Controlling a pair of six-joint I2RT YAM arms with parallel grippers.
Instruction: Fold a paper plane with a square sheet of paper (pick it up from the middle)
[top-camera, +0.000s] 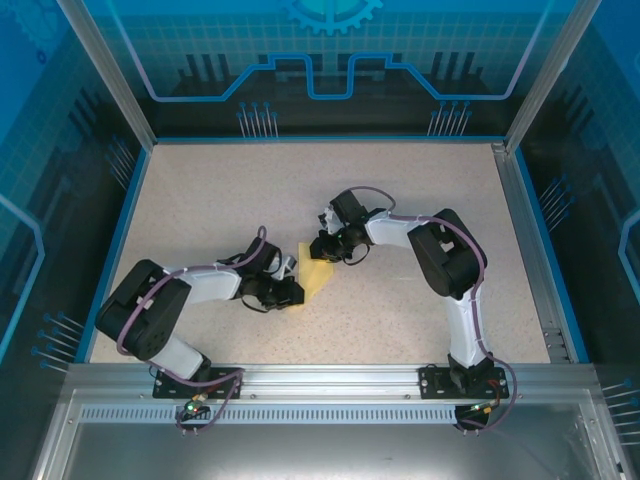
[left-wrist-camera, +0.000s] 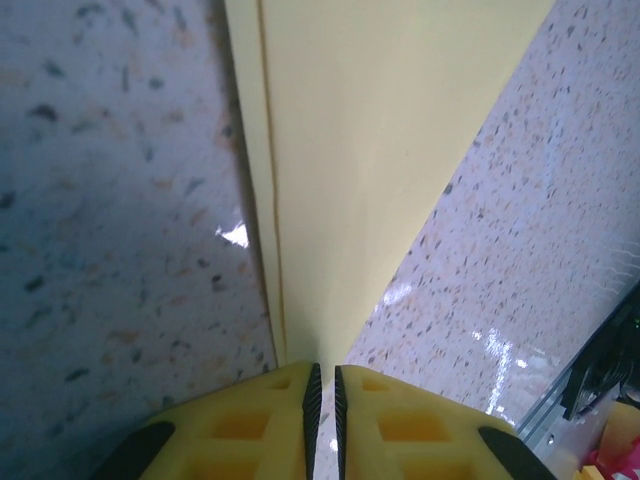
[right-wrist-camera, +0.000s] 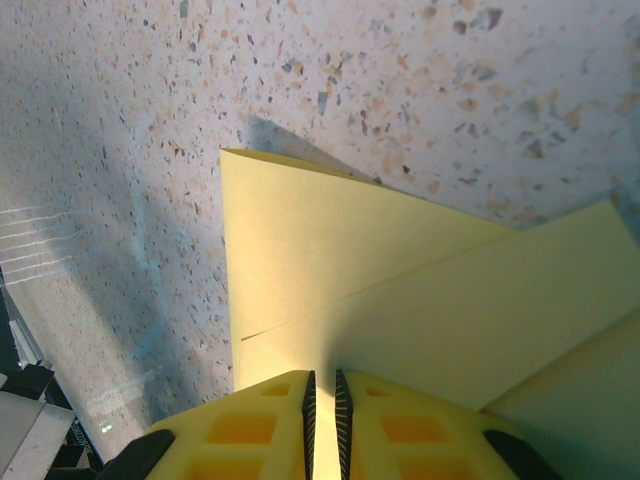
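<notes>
The square sheet of paper (top-camera: 318, 275), pale yellow and folded into layers, lies on the speckled table between the two arms. In the left wrist view the paper (left-wrist-camera: 370, 150) narrows to a point at my left gripper (left-wrist-camera: 325, 368). Its jaws stand a thin slit apart and the table shows through the gap. From above, the left gripper (top-camera: 299, 287) sits at the paper's near-left corner. My right gripper (right-wrist-camera: 323, 375) rests its tips on the flat layered paper (right-wrist-camera: 400, 290), jaws nearly together, a crease running across ahead of them. From above, the right gripper (top-camera: 322, 254) is at the paper's far edge.
The speckled table (top-camera: 400, 190) is bordered by a blue rim, with an aluminium rail (top-camera: 530, 250) along the right side and another rail (top-camera: 320, 378) in front where both arm bases are bolted. Transparent blue walls enclose the back and sides.
</notes>
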